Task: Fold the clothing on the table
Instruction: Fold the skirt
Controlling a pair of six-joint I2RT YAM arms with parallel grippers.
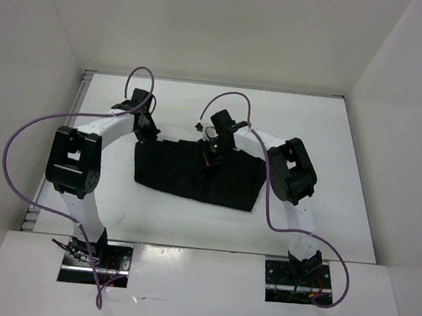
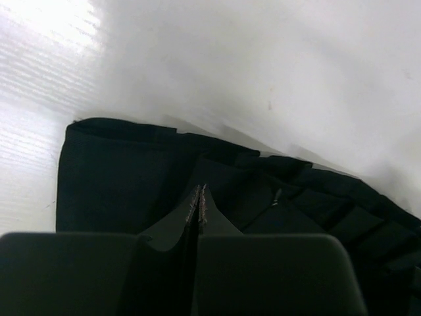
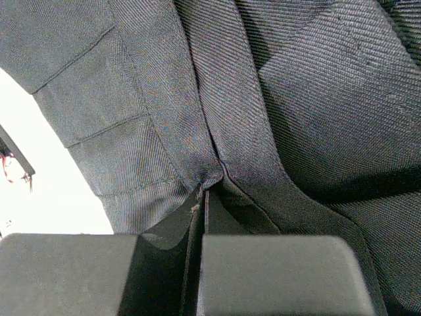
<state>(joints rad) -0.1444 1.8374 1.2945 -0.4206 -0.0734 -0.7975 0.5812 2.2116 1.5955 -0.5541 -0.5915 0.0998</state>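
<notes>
The black clothing (image 1: 198,173) lies as a wide, roughly rectangular heap in the middle of the white table (image 1: 328,133). My left gripper (image 1: 148,124) is at the garment's far left corner. In the left wrist view its jaws (image 2: 200,191) are shut tip to tip over the dark pleated fabric (image 2: 118,178), and no cloth shows between them. My right gripper (image 1: 213,152) sits near the middle of the garment. In the right wrist view it (image 3: 204,189) is shut on a pinch of the clothing (image 3: 316,85), whose folds run together at the tips.
White walls (image 1: 40,55) enclose the table on the left, back and right. A thin metal rail (image 1: 81,94) runs down the left edge. Purple cables (image 1: 26,137) loop off both arms. The arm bases (image 1: 93,255) stand at the near edge.
</notes>
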